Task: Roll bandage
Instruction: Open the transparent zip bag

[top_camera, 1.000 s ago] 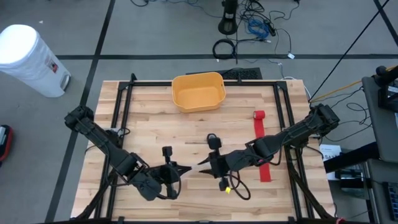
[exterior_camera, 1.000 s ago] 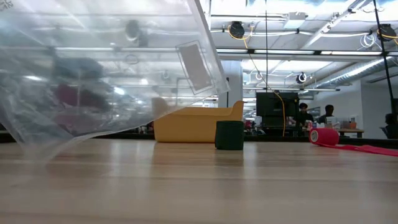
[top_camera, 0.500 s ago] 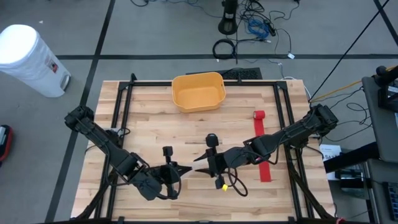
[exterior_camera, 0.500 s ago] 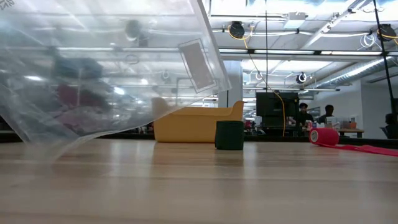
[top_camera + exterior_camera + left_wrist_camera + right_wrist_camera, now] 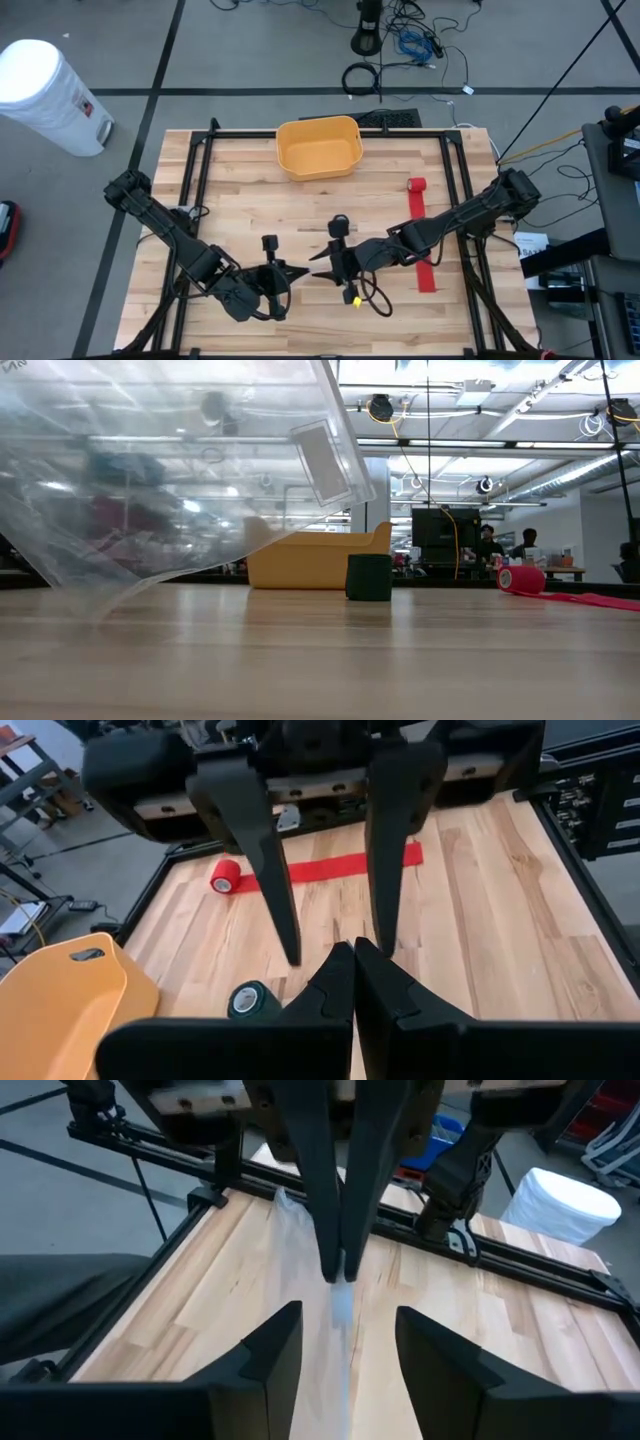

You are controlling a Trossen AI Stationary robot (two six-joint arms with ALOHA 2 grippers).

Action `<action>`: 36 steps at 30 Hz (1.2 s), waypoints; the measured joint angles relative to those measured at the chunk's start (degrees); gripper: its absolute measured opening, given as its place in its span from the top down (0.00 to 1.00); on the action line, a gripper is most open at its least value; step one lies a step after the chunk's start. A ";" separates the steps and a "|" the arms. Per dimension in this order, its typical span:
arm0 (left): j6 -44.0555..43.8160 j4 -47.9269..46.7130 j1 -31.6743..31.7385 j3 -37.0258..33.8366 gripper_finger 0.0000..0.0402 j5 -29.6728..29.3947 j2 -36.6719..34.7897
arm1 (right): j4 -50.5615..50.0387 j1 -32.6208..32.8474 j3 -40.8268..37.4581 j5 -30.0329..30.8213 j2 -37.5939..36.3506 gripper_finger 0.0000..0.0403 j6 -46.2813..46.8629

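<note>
The red bandage (image 5: 422,238), a small roll with its unrolled strip running toward the wooden table's (image 5: 240,210) front edge, lies near the right edge, behind the right gripper (image 5: 318,262), whose fingers are spread empty. The left gripper (image 5: 298,272) is clamped on a clear plastic bag (image 5: 150,480).

Red bandage (image 5: 422,235), partly unrolled, seemingly flat

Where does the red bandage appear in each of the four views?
High: right side of the table, roll at the strip's far end.
Low: far right, behind the dark roll.
Left wrist: beyond the right end effector.
Right wrist: not visible.
Shared landmark: yellow bin.
</note>
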 joint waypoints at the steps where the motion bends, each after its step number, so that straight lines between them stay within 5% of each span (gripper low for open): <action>1: 0.00 -0.04 0.00 0.00 1.00 -0.02 0.00 | 0.32 -0.07 0.00 0.02 0.28 0.63 -0.09; 8: 0.00 -0.09 0.00 0.00 1.00 -0.02 0.00 | 3.05 -0.05 0.00 0.02 0.66 0.67 -1.09; 21: 0.01 -0.14 0.00 0.00 1.00 -0.26 0.00 | 2.27 -0.06 0.00 -1.44 0.68 0.98 -2.08; 36: 1.57 1.25 -0.72 0.00 1.00 -1.75 -0.20 | 0.21 -0.04 0.04 -1.22 0.68 0.98 -2.30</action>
